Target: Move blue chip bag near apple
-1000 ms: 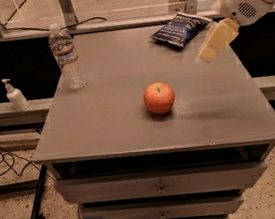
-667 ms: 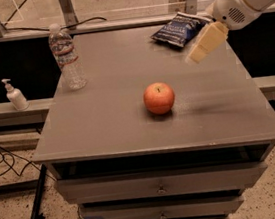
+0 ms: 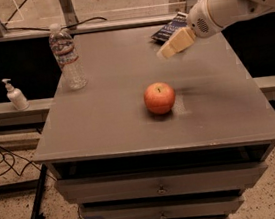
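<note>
The red-orange apple (image 3: 159, 97) sits near the middle of the grey table top (image 3: 118, 119). The dark blue chip bag (image 3: 168, 27) lies at the far right of the table, partly hidden behind my arm. My gripper (image 3: 165, 53) hangs in the air just in front of the bag, beyond and slightly right of the apple, its tan fingers pointing left and down. It holds nothing that I can see.
A clear plastic water bottle (image 3: 67, 56) stands at the table's far left. A white pump bottle (image 3: 14, 95) stands on a lower ledge to the left. Drawers (image 3: 160, 186) sit below the table top. Cables lie on the floor at left.
My arm and gripper have swung left, from beside the bag's right edge to in front of it. The bag and apple have not moved.
</note>
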{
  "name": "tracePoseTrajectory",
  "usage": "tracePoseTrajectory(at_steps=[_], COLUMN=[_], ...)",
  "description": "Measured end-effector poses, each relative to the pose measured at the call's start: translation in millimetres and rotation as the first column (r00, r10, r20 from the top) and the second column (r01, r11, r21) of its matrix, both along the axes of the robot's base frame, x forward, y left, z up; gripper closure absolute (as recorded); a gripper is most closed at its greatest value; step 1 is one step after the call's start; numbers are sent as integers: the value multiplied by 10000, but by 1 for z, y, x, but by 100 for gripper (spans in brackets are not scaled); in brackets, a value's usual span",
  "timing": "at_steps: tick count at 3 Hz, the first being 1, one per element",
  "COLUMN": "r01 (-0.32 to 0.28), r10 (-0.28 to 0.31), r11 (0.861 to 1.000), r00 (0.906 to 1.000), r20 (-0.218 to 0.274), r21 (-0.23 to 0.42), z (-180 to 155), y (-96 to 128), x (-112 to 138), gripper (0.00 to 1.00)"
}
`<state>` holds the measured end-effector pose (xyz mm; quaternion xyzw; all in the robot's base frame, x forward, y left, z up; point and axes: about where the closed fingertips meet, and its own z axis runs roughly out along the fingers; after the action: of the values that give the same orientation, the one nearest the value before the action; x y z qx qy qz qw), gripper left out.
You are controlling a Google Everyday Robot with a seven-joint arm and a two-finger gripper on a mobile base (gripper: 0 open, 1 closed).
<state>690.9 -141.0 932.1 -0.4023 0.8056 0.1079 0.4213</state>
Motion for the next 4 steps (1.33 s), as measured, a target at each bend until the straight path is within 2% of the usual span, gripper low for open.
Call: tracePoseTrajectory(at_steps=[1,2,3,4], r01=[1043,2063,2551,2433], r10=[-1058,-2198,-3037,-3260], r11=[9887,9429,8674,8439], r00=[9944,9753,9515,9404], r20=[84,230,485,969], r21=[1074,2615,4274,4782], z=[-19,-29,-28,-27], y=[4,-4,-17,-28], x=[24,58,96,129], gripper=[0,0,0,0])
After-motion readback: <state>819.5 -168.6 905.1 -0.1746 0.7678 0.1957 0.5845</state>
